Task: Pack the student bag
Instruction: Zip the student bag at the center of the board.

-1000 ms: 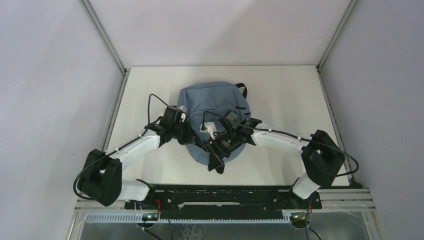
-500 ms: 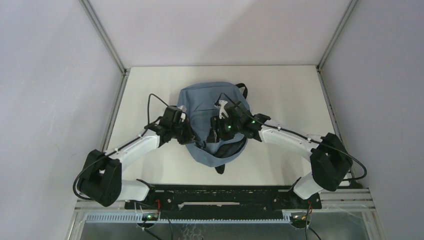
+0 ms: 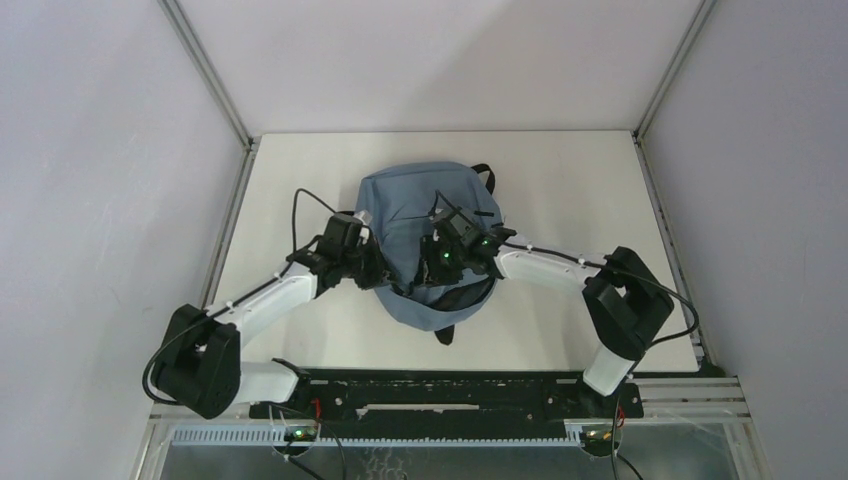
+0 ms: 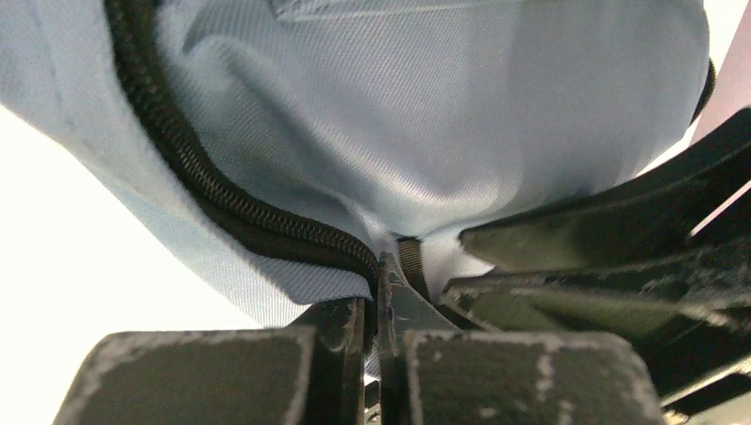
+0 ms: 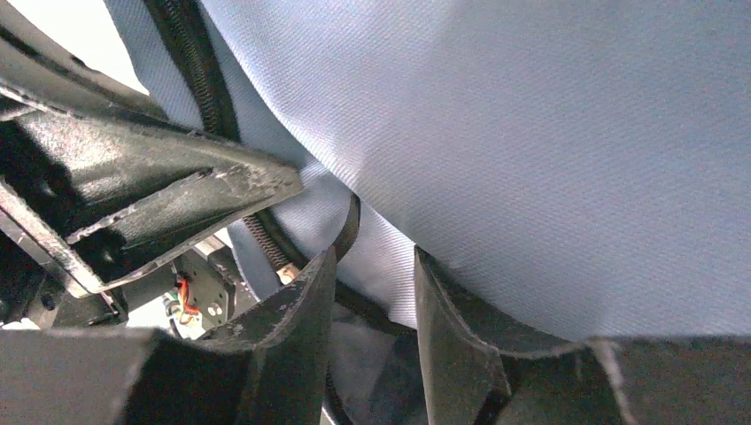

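Observation:
The grey-blue student bag (image 3: 420, 205) lies in the middle of the table with its dark opening (image 3: 450, 296) towards the arms. My left gripper (image 3: 374, 276) is at the bag's left rim. In the left wrist view it (image 4: 376, 276) is shut on the bag's fabric edge beside the black zipper (image 4: 168, 159). My right gripper (image 3: 436, 262) is over the bag by the opening. In the right wrist view its fingers (image 5: 305, 292) stand apart, with a fold of the bag's fabric (image 5: 531, 150) between and over them. What is inside the bag is hidden.
The white table (image 3: 580, 190) is boxed in by grey walls and metal corner posts (image 3: 205, 70). A black strap (image 3: 487, 178) pokes out at the bag's far right. The two grippers sit close together; the left gripper's fingers (image 5: 177, 190) show in the right wrist view.
My right gripper has moved from the bag's near edge farther in over the bag and a little down, at the opening. My left gripper has kept its hold on the rim.

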You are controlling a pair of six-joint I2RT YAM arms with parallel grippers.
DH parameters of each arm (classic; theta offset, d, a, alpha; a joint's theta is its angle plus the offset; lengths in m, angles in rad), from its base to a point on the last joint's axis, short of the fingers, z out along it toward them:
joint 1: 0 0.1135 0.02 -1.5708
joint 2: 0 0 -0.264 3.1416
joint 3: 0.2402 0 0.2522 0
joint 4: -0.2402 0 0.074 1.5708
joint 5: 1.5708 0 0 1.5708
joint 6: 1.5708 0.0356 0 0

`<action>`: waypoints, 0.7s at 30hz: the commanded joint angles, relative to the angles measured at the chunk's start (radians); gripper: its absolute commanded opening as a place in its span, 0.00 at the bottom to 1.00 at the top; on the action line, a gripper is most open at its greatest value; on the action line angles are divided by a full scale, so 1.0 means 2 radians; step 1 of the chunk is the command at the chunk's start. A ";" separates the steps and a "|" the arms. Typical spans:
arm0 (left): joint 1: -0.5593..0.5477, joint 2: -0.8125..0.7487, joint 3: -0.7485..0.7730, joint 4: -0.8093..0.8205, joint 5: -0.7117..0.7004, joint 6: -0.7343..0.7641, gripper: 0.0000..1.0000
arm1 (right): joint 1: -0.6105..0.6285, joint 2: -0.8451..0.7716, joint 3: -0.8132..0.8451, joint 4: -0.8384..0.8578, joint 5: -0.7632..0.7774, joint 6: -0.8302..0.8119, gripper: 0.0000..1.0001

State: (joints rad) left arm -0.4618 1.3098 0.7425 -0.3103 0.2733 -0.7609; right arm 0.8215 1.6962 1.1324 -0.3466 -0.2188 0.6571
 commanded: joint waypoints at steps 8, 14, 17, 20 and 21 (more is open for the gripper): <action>-0.004 -0.035 -0.079 0.057 0.024 -0.022 0.00 | -0.041 -0.127 -0.088 0.031 0.029 -0.055 0.55; -0.012 -0.017 -0.079 0.084 0.029 -0.034 0.00 | -0.119 -0.114 -0.132 0.055 0.028 -0.039 0.55; -0.013 0.001 -0.062 0.088 0.031 -0.030 0.00 | -0.127 -0.071 -0.123 0.070 0.036 -0.058 0.56; -0.013 0.016 -0.036 0.088 0.021 -0.020 0.00 | -0.149 -0.022 -0.096 0.090 0.035 -0.068 0.56; -0.013 0.020 -0.026 0.088 0.016 -0.017 0.00 | -0.160 -0.007 -0.082 0.095 0.035 -0.071 0.56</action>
State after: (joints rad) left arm -0.4805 1.3224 0.6010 -0.1604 0.3000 -0.8120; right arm 0.5488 1.5925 0.8875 -0.2405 -0.1822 0.5674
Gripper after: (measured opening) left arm 0.027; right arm 0.557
